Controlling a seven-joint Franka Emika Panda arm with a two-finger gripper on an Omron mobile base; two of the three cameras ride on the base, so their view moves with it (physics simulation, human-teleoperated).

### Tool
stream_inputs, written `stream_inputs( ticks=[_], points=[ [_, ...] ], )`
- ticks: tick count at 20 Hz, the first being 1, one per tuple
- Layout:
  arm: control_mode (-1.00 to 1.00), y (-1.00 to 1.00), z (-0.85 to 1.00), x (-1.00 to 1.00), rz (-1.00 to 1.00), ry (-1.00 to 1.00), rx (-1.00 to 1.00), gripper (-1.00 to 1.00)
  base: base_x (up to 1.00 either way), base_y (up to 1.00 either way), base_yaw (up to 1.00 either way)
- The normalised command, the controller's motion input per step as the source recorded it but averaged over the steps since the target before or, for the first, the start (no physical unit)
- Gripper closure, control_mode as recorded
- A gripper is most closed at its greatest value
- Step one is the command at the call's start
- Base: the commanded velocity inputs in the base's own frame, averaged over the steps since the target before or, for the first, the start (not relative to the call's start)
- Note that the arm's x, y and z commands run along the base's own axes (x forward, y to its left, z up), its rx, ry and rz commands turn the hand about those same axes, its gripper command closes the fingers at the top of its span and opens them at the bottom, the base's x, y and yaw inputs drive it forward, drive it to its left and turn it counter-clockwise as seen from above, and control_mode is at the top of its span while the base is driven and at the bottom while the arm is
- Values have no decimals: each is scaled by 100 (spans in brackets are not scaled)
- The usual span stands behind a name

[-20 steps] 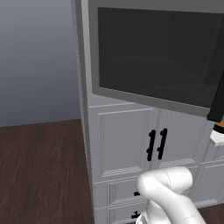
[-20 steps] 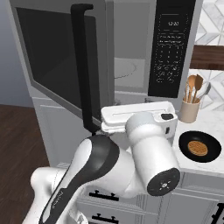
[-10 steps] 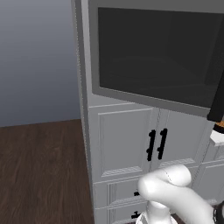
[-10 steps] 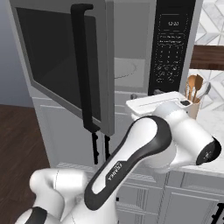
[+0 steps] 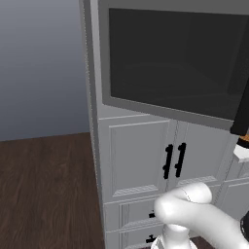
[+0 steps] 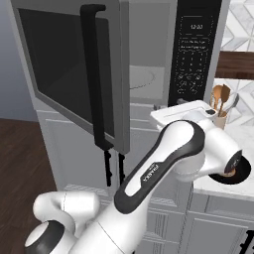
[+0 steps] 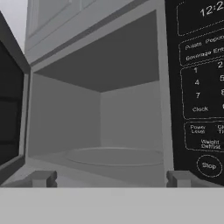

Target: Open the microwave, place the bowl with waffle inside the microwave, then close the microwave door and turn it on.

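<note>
Door: the microwave door (image 6: 74, 74) stands swung wide, its long black bar handle (image 6: 96, 79) toward me; the opening step is done.
Cavity: in my hand view the microwave (image 7: 105, 113) shows a bare grey interior with the round turntable (image 7: 113, 156) at 6 o'clock of the cavity; nothing sits on it, so loading is not done.
Controls: the control strip (image 7: 203, 87) lies at 3 o'clock of the cavity, clock lit; I judge the start step untouched.
Pincer: my pincer (image 7: 113, 178) is spread wide and holds nothing, its two tips low at either side of the cavity mouth.
Bowl: the bowl (image 6: 233, 171) rests on the worktop (image 6: 233, 144) at 3 o'clock of the microwave, mostly hidden behind my arm's joint.
Waffle: a brown sliver of the waffle (image 6: 229, 172) shows in the bowl.
Remaining: grasp the bowl, carry it onto the turntable, shut the door, press start.
Progress: by my judgement, one step of four complete.
</note>
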Motion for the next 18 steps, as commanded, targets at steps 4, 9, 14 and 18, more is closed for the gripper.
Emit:
stream_inputs(
  ticks=[4, 9, 14, 18],
  points=[
    [-100, 25, -5, -22, 0, -8, 0, -100, 0, 0, 0],
    [-100, 39, -1, -50, 0, -6, -1, -100, 0, 0, 0],
    [-100, 35, 0, -23, 1, -1, 0, -100, 0, 0, 0],
    [-100, -7, 0, 20, 14, 0, 2, -100, 0, 0, 0]
  ],
)
